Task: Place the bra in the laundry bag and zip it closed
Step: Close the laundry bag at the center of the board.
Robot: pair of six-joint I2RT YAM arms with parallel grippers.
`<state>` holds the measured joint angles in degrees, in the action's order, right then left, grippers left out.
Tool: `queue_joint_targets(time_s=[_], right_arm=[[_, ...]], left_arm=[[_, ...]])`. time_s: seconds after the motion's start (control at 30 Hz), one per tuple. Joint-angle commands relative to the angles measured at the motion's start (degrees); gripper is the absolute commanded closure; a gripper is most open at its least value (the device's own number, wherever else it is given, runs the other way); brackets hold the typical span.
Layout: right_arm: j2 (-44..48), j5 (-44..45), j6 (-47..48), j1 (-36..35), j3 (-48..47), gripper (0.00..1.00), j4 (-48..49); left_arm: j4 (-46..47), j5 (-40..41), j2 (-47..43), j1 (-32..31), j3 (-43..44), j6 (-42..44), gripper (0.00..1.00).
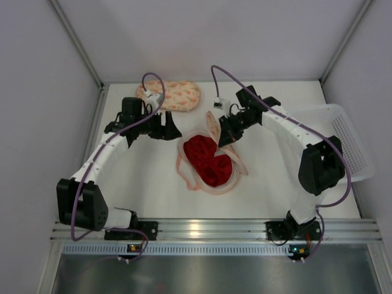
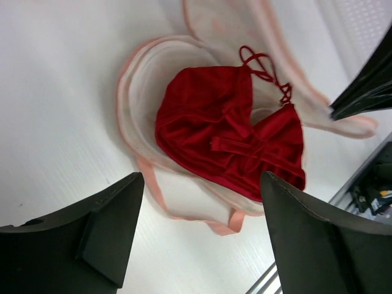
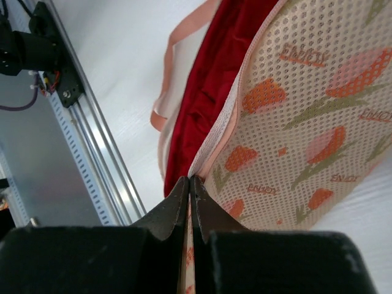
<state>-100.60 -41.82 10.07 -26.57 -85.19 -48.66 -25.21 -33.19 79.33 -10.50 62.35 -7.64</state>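
The peach-pink laundry bag (image 1: pixel 191 177) lies unzipped in the middle of the table, and the red bra (image 1: pixel 209 161) sits inside its lower half. In the left wrist view the bra (image 2: pixel 229 138) rests in the pale lining (image 2: pixel 131 104), straps toward the far side. My left gripper (image 1: pixel 173 130) hovers open just left of the bag, nothing between its fingers (image 2: pixel 116 226). My right gripper (image 3: pixel 190 180) is shut on the rim of the bag's printed mesh lid (image 3: pixel 306 122), holding that flap up beside the bra (image 3: pixel 208 92).
A twin printed pouch (image 1: pixel 174 96) lies zipped at the back, behind the left arm. A white mesh basket (image 1: pixel 352 141) stands at the right edge. The metal rail (image 1: pixel 208 231) runs along the near edge.
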Motion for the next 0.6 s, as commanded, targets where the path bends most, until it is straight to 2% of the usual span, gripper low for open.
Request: queue_joint_targets(time_s=[0.0, 0.2, 0.4, 0.57], right_arm=[[-1.1, -3.9, -2.3, -3.7, -2.4, 1.0, 4.4], [-5.1, -4.0, -2.9, -8.5, -2.2, 1.0, 6.7], [-6.5, -3.4, -3.5, -11.7, -1.3, 1.0, 8.6], [-6.5, -3.2, -3.7, -12.3, -2.2, 1.0, 8.6]], left_arm=[[1.0, -5.7, -2.5, 0.1, -1.6, -5.0, 0.15], [1.4, -7.8, -2.3, 0.0, -5.2, -9.8, 0.14], [5.9, -10.8, 0.2, -1.4, -7.1, -13.6, 0.19], [7.6, -10.5, 2.8, -5.5, -6.7, -15.2, 0.22]])
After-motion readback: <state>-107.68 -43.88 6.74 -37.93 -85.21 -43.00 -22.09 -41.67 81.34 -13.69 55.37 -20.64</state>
